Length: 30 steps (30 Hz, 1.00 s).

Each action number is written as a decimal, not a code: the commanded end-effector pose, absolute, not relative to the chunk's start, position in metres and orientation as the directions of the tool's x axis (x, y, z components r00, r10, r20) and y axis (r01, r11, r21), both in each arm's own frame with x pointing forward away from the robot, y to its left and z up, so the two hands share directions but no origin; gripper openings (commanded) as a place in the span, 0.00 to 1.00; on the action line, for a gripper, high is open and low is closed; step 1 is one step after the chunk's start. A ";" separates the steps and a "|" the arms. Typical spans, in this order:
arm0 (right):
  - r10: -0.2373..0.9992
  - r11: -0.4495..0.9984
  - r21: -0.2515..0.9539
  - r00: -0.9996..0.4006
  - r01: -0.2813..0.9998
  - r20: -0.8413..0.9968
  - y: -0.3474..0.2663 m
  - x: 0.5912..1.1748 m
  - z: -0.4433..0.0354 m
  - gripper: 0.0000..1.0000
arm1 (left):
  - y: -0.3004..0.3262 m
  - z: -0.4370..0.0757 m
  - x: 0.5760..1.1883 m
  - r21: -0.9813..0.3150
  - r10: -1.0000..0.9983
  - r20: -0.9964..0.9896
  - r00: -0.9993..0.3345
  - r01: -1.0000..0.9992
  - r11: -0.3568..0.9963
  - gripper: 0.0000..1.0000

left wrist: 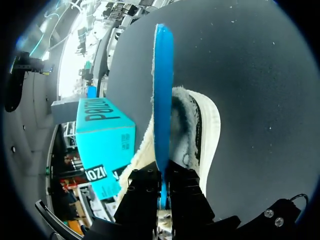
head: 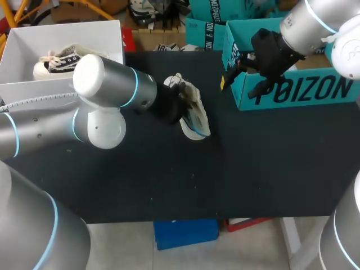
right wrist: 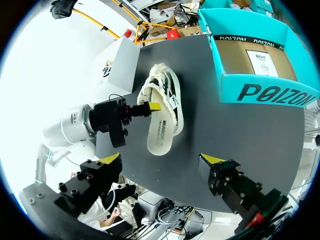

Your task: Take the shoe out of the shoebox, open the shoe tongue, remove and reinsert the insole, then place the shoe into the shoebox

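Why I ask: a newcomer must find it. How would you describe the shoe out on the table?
On the dark table, between the white box at rear left and the teal box at rear right, one shoe sits upright. It is cream and fleecy, with the left gripper pinching its blue insole; the other, a black sneaker, sits inside the white box.

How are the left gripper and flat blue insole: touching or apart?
Touching: in the left wrist view the left gripper clamps the blue insole from both sides.
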State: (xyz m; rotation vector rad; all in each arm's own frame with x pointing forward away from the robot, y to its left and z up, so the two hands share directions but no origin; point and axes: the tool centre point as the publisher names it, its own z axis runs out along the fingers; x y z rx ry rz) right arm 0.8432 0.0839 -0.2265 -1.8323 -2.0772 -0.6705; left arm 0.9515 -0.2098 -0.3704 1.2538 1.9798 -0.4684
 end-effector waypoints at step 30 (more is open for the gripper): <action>0.729 0.035 0.197 -0.160 0.980 0.665 0.107 0.841 -0.227 1.00 | -0.166 -0.333 0.854 0.069 0.093 -0.995 0.035 0.916 0.396 0.00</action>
